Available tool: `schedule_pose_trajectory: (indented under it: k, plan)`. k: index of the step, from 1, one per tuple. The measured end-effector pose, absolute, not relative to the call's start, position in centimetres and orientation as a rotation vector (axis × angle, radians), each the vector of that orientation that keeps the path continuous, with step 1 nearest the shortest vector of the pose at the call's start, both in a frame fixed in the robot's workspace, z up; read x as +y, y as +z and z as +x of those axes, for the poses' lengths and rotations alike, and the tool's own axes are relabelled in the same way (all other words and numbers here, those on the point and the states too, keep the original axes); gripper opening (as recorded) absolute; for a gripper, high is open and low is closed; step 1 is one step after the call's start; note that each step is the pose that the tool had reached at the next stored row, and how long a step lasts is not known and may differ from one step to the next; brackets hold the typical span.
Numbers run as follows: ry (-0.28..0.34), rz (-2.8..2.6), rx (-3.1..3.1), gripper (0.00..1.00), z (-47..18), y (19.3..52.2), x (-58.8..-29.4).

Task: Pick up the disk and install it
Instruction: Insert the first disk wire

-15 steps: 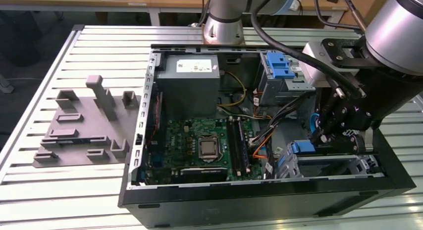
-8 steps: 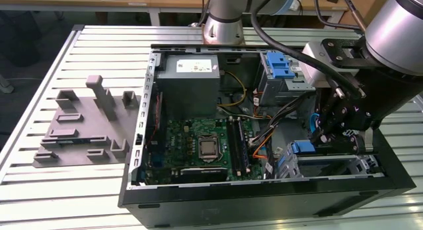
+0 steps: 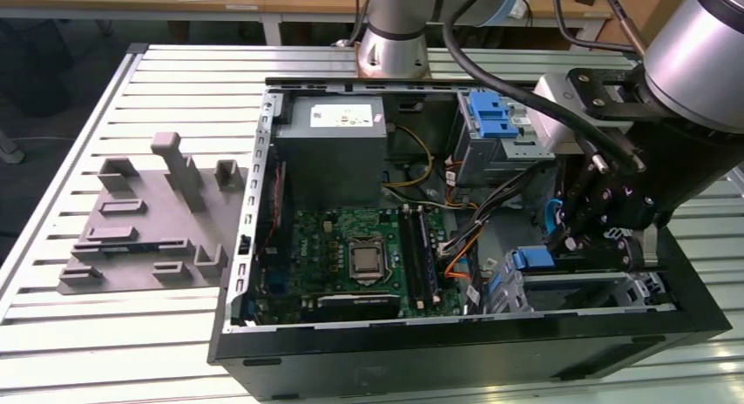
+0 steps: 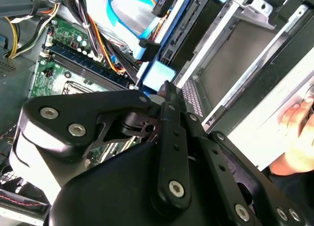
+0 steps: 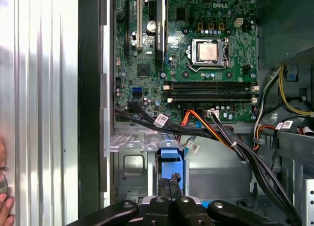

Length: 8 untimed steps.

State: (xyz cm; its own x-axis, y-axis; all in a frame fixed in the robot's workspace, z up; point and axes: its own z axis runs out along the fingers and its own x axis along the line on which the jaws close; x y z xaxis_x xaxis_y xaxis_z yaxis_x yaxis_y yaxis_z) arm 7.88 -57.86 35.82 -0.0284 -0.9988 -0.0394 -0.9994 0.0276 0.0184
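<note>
Slatted table (image 3: 117, 334) bears one case (image 3: 465, 339); one gripper (image 5: 170, 178) at one disk (image 5: 168, 150).

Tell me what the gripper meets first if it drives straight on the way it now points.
Most likely the blue bracket of the disk, sitting in the drive bay directly ahead of the gripper in the first wrist view. Depth is unclear; they may already touch.

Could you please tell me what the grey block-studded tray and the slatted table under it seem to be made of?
The grey block-studded tray looks like matte plastic, moulded or printed: uniform dull grey, no glints. The slatted silver table looks like bare aluminium: pale ribbed profiles with a soft sheen, though other metal is possible.
</note>
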Motion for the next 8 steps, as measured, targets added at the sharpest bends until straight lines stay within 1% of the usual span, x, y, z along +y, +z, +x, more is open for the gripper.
schedule_pose_trajectory:
  k: [8]
  plan:
    - [0.064, -2.179, 2.241, 0.11, 9.4, 35.8, -57.9]
